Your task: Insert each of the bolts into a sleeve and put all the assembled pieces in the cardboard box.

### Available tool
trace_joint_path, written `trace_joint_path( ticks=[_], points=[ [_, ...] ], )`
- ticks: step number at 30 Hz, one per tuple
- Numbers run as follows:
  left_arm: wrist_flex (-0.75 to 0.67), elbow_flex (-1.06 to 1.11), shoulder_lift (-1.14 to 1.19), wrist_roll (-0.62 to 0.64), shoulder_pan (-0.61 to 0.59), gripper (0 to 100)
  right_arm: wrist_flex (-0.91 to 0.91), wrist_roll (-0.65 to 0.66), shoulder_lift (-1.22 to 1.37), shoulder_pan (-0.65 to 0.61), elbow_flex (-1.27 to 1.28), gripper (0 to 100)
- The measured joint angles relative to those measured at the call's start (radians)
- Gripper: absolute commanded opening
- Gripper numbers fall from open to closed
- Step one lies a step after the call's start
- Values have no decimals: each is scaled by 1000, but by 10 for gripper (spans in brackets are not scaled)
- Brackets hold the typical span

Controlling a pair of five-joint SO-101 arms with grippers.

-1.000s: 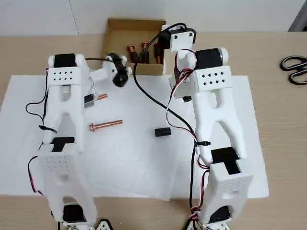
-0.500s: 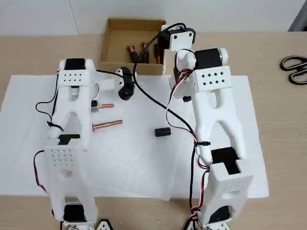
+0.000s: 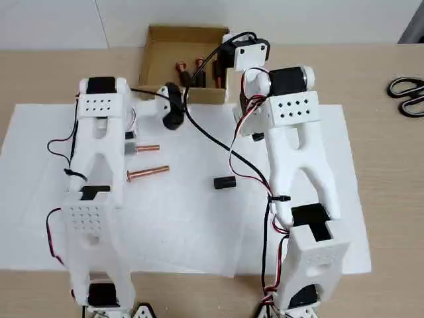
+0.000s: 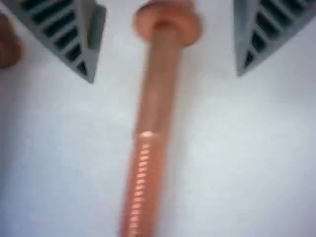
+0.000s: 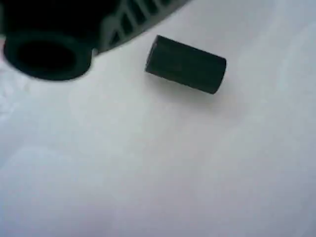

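My left gripper (image 4: 165, 71) hangs wide open over the white sheet (image 3: 199, 218) and grips nothing. One grey finger (image 4: 74, 39) stands on each side of the head of a copper bolt (image 4: 153, 123), neither touching it. From above, that bolt (image 3: 148, 148) now lies level, a little farther from the cardboard box (image 3: 149, 63) than a second ago, when it sat tilted. The left arm (image 3: 99, 132) has swung slightly toward the middle of the table since then. The second bolt (image 3: 147, 173), just below the first, has not moved. The black sleeve (image 3: 225, 183) stays loose on the sheet beside the right arm (image 3: 295, 139), which has held still. The right gripper (image 5: 98, 29) holds another black sleeve. Three assembled pieces (image 3: 190, 69) stand in the box
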Motion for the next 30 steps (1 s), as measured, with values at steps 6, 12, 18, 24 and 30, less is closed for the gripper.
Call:
trace_joint_path(
  ticks=[6, 12, 18, 24, 30],
  points=[
    [71, -330, 0, 158, -2, 178, 0, 0, 0, 0, 0, 61],
    [77, -462, -55, 508, -52, 178, 6, 40, 0, 43, 0, 59],
    [77, -164, -315, 985, -75, 178, 9, 44, 0, 123, 0, 58],
    [77, 330, -565, 1355, -17, 178, 9, 44, 0, 135, 0, 58],
    [77, 594, -779, 1600, 100, 178, 9, 44, 0, 135, 0, 58]
  ],
)
